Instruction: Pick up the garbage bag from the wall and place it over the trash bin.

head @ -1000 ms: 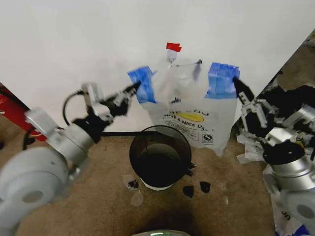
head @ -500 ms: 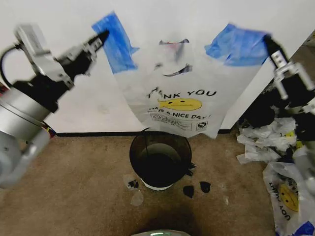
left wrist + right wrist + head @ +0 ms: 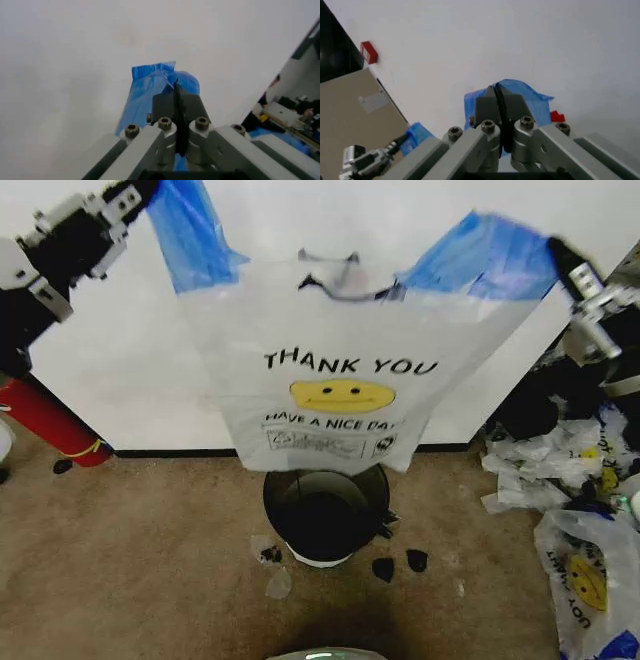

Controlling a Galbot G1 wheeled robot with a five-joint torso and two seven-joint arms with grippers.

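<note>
Holding: you have the garbage bag (image 3: 345, 395) stretched wide between both grippers, hanging in front of the wall (image 3: 120, 360).
Left gripper (image 3: 140, 190): raised at the upper left of the head view, its fingers pressed together on the bag's left blue handle (image 3: 190, 235); in the left wrist view the blue plastic (image 3: 150, 93) sticks out past the pinched fingertips (image 3: 176, 98).
Right gripper (image 3: 560, 252): raised at the upper right, pinching the right blue handle (image 3: 485, 265); the right wrist view shows its fingertips (image 3: 498, 98) clamped on blue plastic (image 3: 520, 92), with the left gripper (image 3: 395, 146) farther off.
Bag: its yellow smiley face (image 3: 342, 395) and black print face you, and its bottom edge hangs just above the far rim of the trash bin.
Trash bin (image 3: 325, 515): standing upright on the brown floor (image 3: 150, 560), near the wall's black baseboard (image 3: 160, 451).
Floor: small dark scraps (image 3: 398, 563) lie beside the bin's base.
Right side: you can see other smiley bags (image 3: 585, 575) heaped on the floor.
Left side: a red cylinder (image 3: 45, 420) leans near the wall.
</note>
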